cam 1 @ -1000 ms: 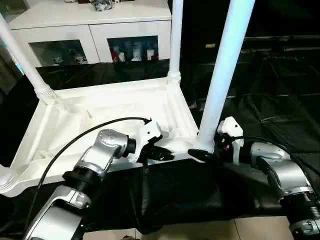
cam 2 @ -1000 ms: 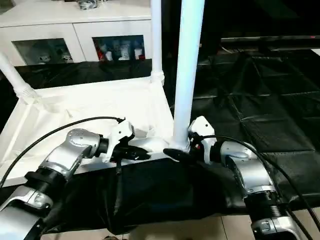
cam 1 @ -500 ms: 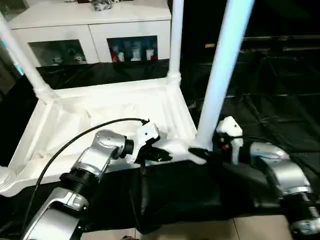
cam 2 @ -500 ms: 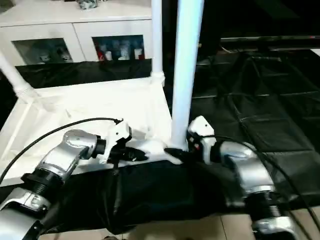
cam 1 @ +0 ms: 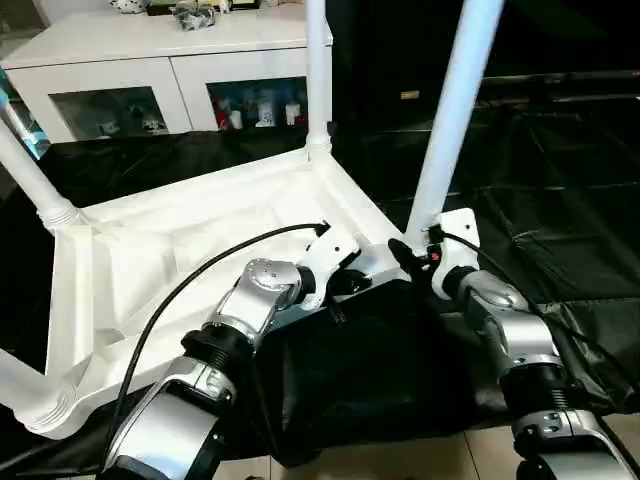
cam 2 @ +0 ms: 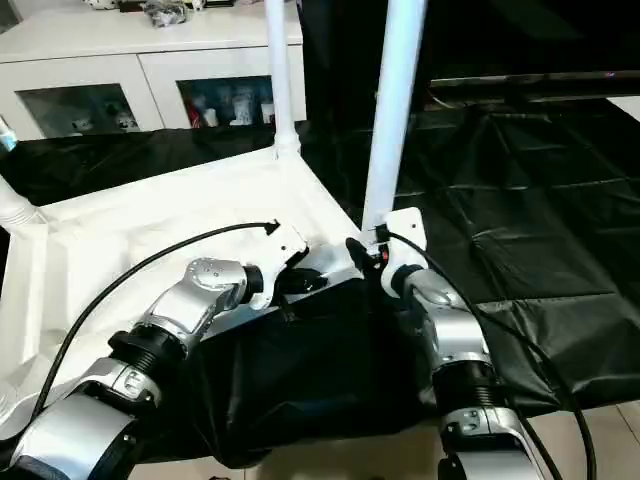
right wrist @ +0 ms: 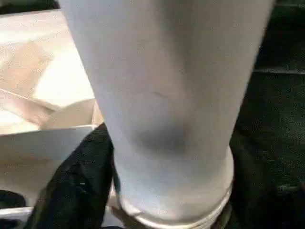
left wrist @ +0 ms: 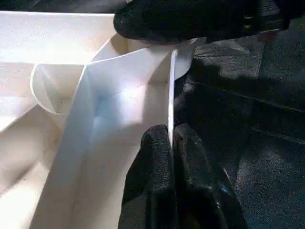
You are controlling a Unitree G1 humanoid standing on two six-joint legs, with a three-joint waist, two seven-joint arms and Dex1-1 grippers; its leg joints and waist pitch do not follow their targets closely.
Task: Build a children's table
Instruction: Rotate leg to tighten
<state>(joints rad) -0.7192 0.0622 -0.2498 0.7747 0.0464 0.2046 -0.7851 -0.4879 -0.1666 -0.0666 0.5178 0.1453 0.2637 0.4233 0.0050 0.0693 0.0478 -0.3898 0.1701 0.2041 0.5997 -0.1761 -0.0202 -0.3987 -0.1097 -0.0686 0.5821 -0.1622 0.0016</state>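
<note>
The children's table [cam 1: 150, 270] lies upside down on the black cloth, its white legs standing up. My left gripper [cam 1: 345, 285] is shut on the thin rim [left wrist: 171, 95] of the table top, close to the near right corner. In the left wrist view its fingertips [left wrist: 157, 143] pinch that rim from both sides. My right gripper [cam 1: 410, 255] is at the foot of the near right leg [cam 1: 450, 120]. In the right wrist view the fingers [right wrist: 76, 181] press against both sides of the leg [right wrist: 167, 95] just above its socket.
A white glass-door cabinet [cam 1: 170, 90] stands behind the table. The black cloth [cam 1: 560, 200] stretches away to the right. Pale floor tiles [cam 1: 400, 465] show below its front edge. A black cable [cam 1: 200, 275] arcs over my left forearm. Other legs [cam 1: 318, 70] rise at the far corners.
The view has shifted. The table has turned on the cloth: its near right corner has swung away from me, with both grippers staying on it and the leg still upright.
</note>
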